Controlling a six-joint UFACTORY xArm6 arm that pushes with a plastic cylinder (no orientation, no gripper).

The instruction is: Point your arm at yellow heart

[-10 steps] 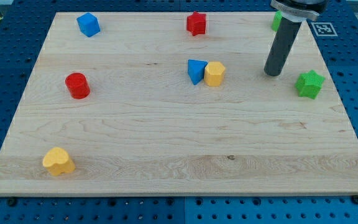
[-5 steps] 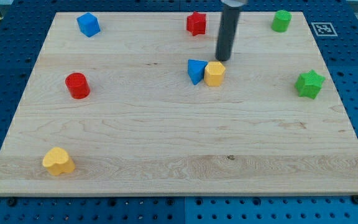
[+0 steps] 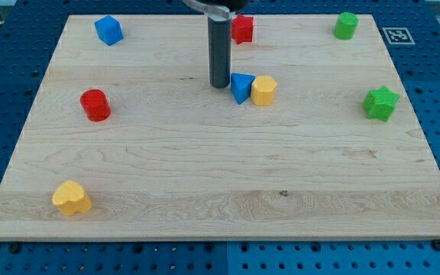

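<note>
The yellow heart (image 3: 71, 198) lies near the board's bottom left corner. My tip (image 3: 219, 84) stands near the board's upper middle, just left of the blue triangle (image 3: 241, 87), very close to it or touching. It is far up and to the right of the yellow heart. A yellow hexagon block (image 3: 263, 90) sits against the blue triangle's right side.
A red cylinder (image 3: 95, 105) is at the left. A blue cube (image 3: 108, 30) is at the top left. A red star (image 3: 242, 29) is at the top middle, partly behind the rod. A green cylinder (image 3: 346, 25) is at the top right, a green star (image 3: 380, 103) at the right.
My tip has swept leftward across the upper board, from near the green star, past the yellow hexagon, to the left of the blue triangle. The blocks have not moved.
</note>
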